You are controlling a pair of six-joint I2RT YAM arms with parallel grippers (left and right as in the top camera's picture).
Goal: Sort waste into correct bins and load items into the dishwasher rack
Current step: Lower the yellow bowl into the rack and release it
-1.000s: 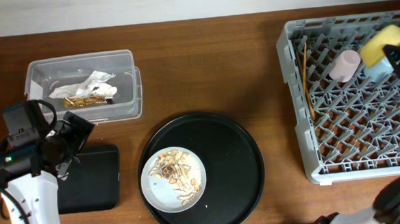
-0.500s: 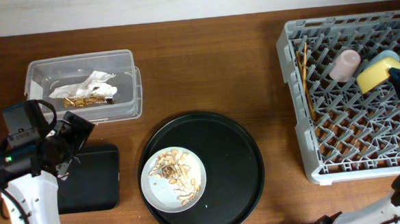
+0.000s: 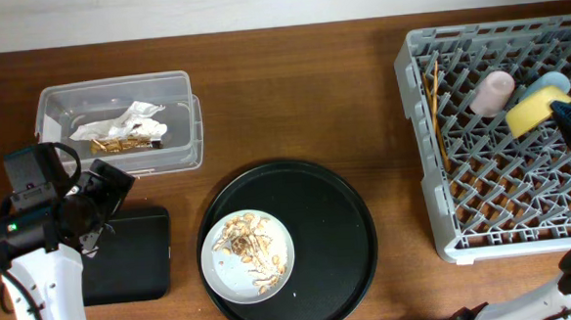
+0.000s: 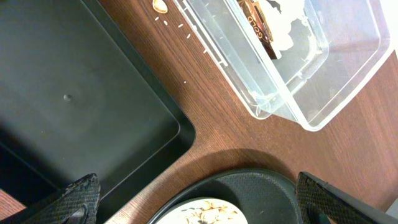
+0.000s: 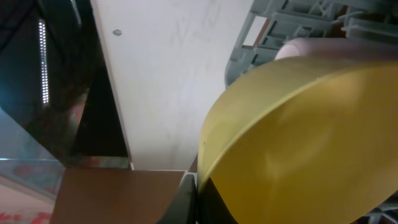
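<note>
Progress: cups (image 3: 492, 92) and chopsticks (image 3: 436, 113) in the rack (image 3: 420, 187), right gripper (image 3: 567, 116) clamped on yellow bowl (image 3: 530, 114) above it. Scrappy grey plate (image 3: 248, 255) left of rack not loaded; left gripper (image 4: 199, 200) wide, empty.

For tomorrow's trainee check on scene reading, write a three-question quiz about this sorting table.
1. True or false: the snack wrapper lies inside the clear tub.
2. Which item sits on the round black tray? A) pink cup B) grey plate C) chopsticks
3. Fill in: the right claw is shut on the ____.

Key: 1 true; 2 B; 3 yellow bowl.
</note>
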